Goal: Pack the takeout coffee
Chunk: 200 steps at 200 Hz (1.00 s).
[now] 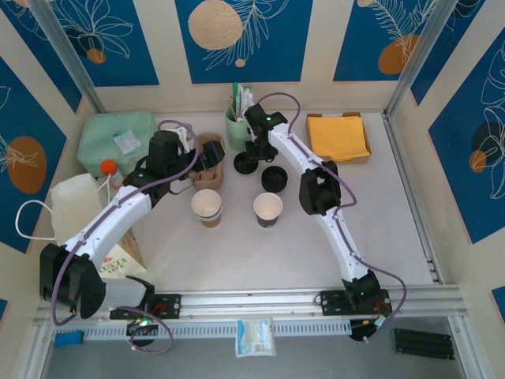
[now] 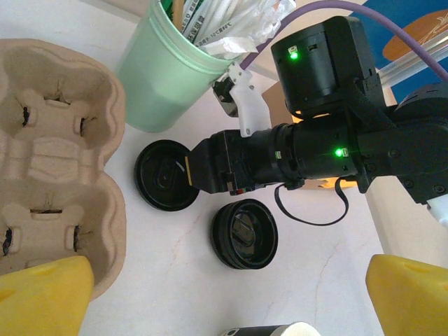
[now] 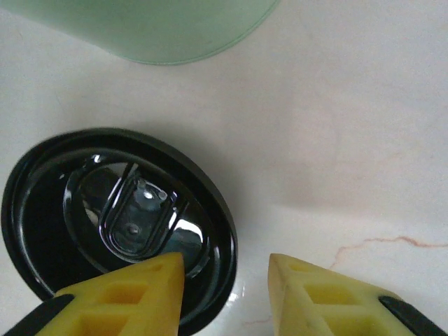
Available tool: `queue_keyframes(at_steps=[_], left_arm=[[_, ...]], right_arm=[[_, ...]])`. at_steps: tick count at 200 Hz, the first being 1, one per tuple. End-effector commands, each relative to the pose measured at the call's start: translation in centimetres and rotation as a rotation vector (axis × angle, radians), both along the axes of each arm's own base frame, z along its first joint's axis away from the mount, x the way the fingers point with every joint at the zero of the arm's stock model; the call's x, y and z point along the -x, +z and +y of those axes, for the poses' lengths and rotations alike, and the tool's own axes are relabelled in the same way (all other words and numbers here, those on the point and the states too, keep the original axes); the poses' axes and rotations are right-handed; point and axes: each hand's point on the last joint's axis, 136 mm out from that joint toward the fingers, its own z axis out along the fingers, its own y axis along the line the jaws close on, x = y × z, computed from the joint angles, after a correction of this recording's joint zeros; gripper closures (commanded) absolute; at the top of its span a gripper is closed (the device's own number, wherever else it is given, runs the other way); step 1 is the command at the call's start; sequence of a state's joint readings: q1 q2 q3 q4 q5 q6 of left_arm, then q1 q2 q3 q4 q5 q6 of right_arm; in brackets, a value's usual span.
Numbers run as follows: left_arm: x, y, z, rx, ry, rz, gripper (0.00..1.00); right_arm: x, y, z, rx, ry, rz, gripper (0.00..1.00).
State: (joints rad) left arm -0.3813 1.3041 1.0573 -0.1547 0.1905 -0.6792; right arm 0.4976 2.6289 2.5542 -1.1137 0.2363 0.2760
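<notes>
Two lidless coffee cups stand mid-table, the left cup (image 1: 207, 207) and right cup (image 1: 267, 209). Your right hand (image 3: 227, 280), fingers apart, straddles the rim of the left black lid (image 3: 119, 224); a shallow pinch could flick it against the green cup (image 3: 147, 28). Your left hand (image 2: 225, 297) hangs wide apart.

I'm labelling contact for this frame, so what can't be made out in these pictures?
- Right wrist view: whether the right tool touches the rim of the black lid; its own finger covers the contact.
- Top view: most of the cup carrier, under the left tool.
- Left wrist view: the body of a paper cup, cut off by the bottom edge.
</notes>
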Motion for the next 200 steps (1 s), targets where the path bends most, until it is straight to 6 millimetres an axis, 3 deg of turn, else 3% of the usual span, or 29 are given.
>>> queue_keyframes(at_steps=[1, 58, 97, 114, 200], left_arm=[[-0.1, 1.9, 0.2, 0.024, -0.004, -0.039, 0.01], [0.0, 2.2, 0.2, 0.025, -0.004, -0.046, 0.01], [0.1, 2.5, 0.2, 0.029, -0.006, -0.051, 0.01], [0.2, 2.5, 0.2, 0.029, -0.008, -0.052, 0.01], [0.2, 4.2, -0.4, 0.067, -0.033, -0.082, 0.01]], right_arm=[[-0.3, -0.4, 0.9, -0.015, -0.005, -0.006, 0.65], [0.2, -1.3, 1.0, -0.006, 0.004, 0.017, 0.80], [0.4, -0.3, 1.2, -0.022, 0.006, 0.013, 0.95], [0.5, 0.7, 1.2, -0.032, 0.007, 0.005, 1.00], [2.2, 7.5, 0.2, -0.084, -0.005, -0.072, 1.00]])
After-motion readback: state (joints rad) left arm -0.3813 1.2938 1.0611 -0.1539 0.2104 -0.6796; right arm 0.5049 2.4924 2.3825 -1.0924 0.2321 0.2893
